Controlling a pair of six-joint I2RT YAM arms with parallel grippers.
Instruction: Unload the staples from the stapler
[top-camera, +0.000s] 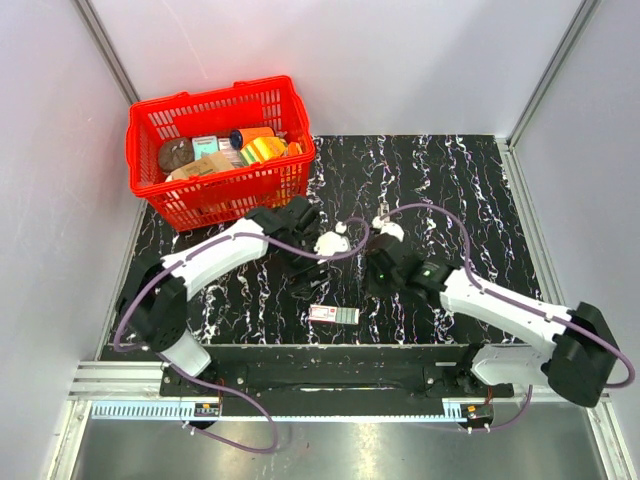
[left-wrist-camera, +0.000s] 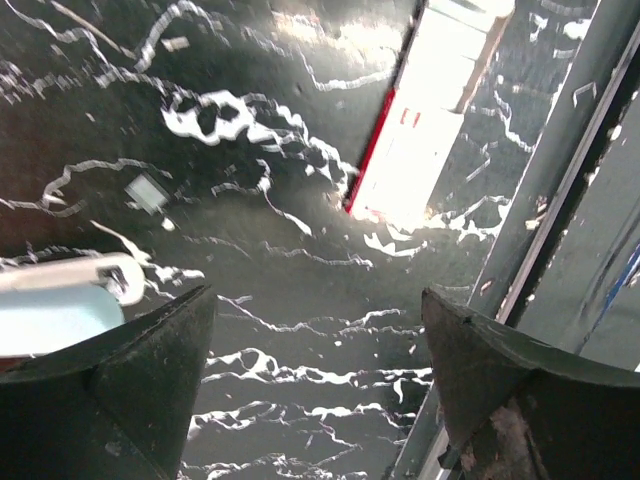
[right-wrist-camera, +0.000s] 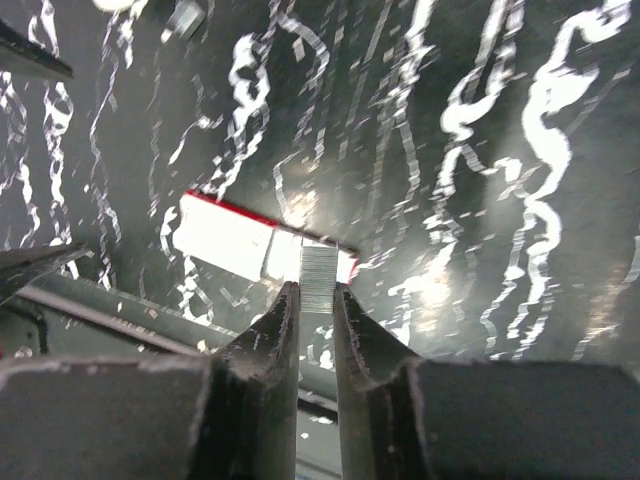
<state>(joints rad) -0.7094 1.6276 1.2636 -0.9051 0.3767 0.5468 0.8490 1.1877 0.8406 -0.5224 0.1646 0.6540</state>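
Observation:
The stapler (left-wrist-camera: 58, 305) shows best in the left wrist view, as a pale blue-white end at the left edge, just outside my left finger. My left gripper (left-wrist-camera: 315, 310) is open and holds nothing; in the top view it (top-camera: 303, 272) points down over the black marbled table. My right gripper (right-wrist-camera: 315, 300) is shut on a short silver strip of staples (right-wrist-camera: 318, 277), held above the flat white-and-red box (right-wrist-camera: 235, 240). In the top view the right gripper (top-camera: 381, 272) hangs just beyond that box (top-camera: 333, 315).
A red basket (top-camera: 222, 207) full of packets stands at the back left, close to the left arm. The table's front metal rail (left-wrist-camera: 555, 200) runs in front of the box. A small pale scrap (left-wrist-camera: 147, 192) lies on the table.

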